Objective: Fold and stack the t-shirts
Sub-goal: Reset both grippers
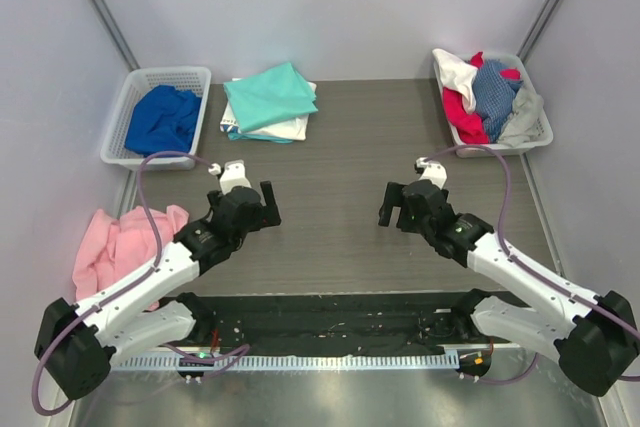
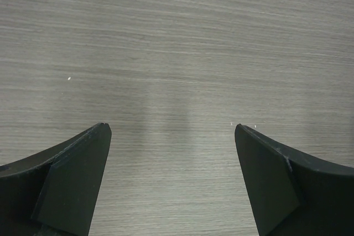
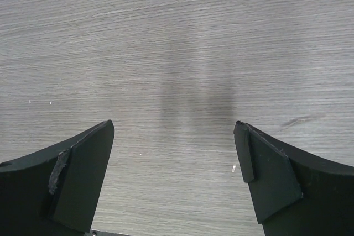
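**FETCHING THE NEXT T-SHIRT: BOTH CLAWS READY, NOTHING HELD**

**1. Claw state.** The left claw (image 1: pixel 243 205) (image 2: pixel 172 128) and the right claw (image 1: pixel 410 202) (image 3: pixel 174 125) are both spread wide. Each is poised over bare wood-grain tabletop (image 1: pixel 340 147), and nothing lies between the jaws of either. The 2 claws are well apart, 1 on each side of the clear middle zone.

**2. Location of the work.** A pink cloth (image 1: pixel 120 247) lies crumpled at the near left, beside the left arm. It cannot be told whether it is a t-shirt. At the far centre-left is the finished stack, with the mint-green t-shirt (image 1: pixel 270 95) folded on top of the white t-shirt (image 1: pixel 288 130). The left basket (image 1: pixel 170 72) at the far left holds a loose royal blue t-shirt (image 1: pixel 160 119). The right basket (image 1: pixel 520 143) at the far right holds a heap of t-shirts (image 1: pixel 490 97) in red, white, blue and grey.

**3. Procedure (judged).** The step in hand appears to be collecting an unfolded garment.
- Take only 1 layer from the top of a heap, as a deep bite is likely to drag out neighbouring shirts.
- Pinch at a hem or shoulder, then lift clear of the basket wall.
- Lay the shirt flat in the middle zone and square it with both claws before folding.

**4. Markings.** No brand, label or legible writing shows in any view.
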Action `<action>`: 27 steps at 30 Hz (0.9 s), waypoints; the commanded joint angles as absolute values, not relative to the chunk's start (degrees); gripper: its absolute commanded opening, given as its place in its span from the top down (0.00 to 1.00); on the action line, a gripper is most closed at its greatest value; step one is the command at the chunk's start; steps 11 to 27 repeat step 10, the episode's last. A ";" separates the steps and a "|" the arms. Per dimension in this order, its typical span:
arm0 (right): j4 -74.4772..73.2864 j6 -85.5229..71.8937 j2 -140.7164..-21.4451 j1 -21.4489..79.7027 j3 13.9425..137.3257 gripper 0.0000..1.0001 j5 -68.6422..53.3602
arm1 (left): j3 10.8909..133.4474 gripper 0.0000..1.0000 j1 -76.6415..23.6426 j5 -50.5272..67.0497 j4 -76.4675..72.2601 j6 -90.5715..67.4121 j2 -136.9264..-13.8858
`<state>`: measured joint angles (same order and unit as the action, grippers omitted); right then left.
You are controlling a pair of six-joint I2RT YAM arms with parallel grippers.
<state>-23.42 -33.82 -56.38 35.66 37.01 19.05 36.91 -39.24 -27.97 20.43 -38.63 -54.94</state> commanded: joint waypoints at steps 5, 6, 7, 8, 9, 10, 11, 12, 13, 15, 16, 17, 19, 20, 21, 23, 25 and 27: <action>-23.73 -37.35 -52.82 38.06 36.12 0.00 25.75 | 35.24 0.00 -40.52 -32.17 20.74 -41.04 -52.56; -23.82 -37.61 -52.65 38.49 36.04 0.00 26.45 | 35.24 0.00 -40.52 -32.17 20.83 -40.96 -52.56; -23.91 -37.79 -52.47 38.50 35.95 0.00 26.63 | 35.24 0.00 -40.52 -32.17 20.83 -40.87 -52.47; -24.08 -37.97 -52.56 38.58 36.03 0.00 26.80 | 35.24 0.00 -40.52 -32.17 21.00 -40.87 -52.47; -24.34 -38.06 -52.65 38.67 36.12 0.00 27.24 | 35.24 0.00 -40.52 -32.17 21.01 -40.87 -52.47; -24.61 -38.58 -52.73 38.67 36.12 0.00 27.59 | 35.24 0.00 -40.52 -32.25 21.01 -40.87 -52.38; -24.61 -38.58 -52.73 38.67 36.12 0.00 27.59 | 35.24 0.00 -40.52 -32.25 21.01 -40.87 -52.38; -24.61 -38.58 -52.73 38.67 36.12 0.00 27.59 | 35.24 0.00 -40.52 -32.25 21.01 -40.87 -52.38; -24.61 -38.58 -52.73 38.67 36.12 0.00 27.59 | 35.24 0.00 -40.52 -32.25 21.01 -40.87 -52.38; -24.61 -38.58 -52.73 38.67 36.12 0.00 27.59 | 35.24 0.00 -40.52 -32.25 21.01 -40.87 -52.38; -24.61 -38.58 -52.73 38.67 36.12 0.00 27.59 | 35.24 0.00 -40.52 -32.25 21.01 -40.87 -52.38; -24.61 -38.58 -52.73 38.67 36.12 0.00 27.59 | 35.24 0.00 -40.52 -32.25 21.01 -40.87 -52.38; -24.61 -38.58 -52.73 38.67 36.12 0.00 27.59 | 35.24 0.00 -40.52 -32.25 21.01 -40.87 -52.38; -24.61 -38.58 -52.73 38.67 36.12 0.00 27.59 | 35.24 0.00 -40.52 -32.25 21.01 -40.87 -52.38; -24.61 -38.58 -52.73 38.67 36.12 0.00 27.59 | 35.24 0.00 -40.52 -32.25 21.01 -40.87 -52.38; -24.61 -38.58 -52.73 38.67 36.12 0.00 27.59 | 35.24 0.00 -40.52 -32.25 21.01 -40.87 -52.38; -24.61 -38.58 -52.73 38.67 36.12 0.00 27.59 | 35.24 0.00 -40.52 -32.25 21.01 -40.87 -52.38; -24.61 -38.58 -52.73 38.67 36.12 0.00 27.59 | 35.24 0.00 -40.52 -32.25 21.01 -40.87 -52.38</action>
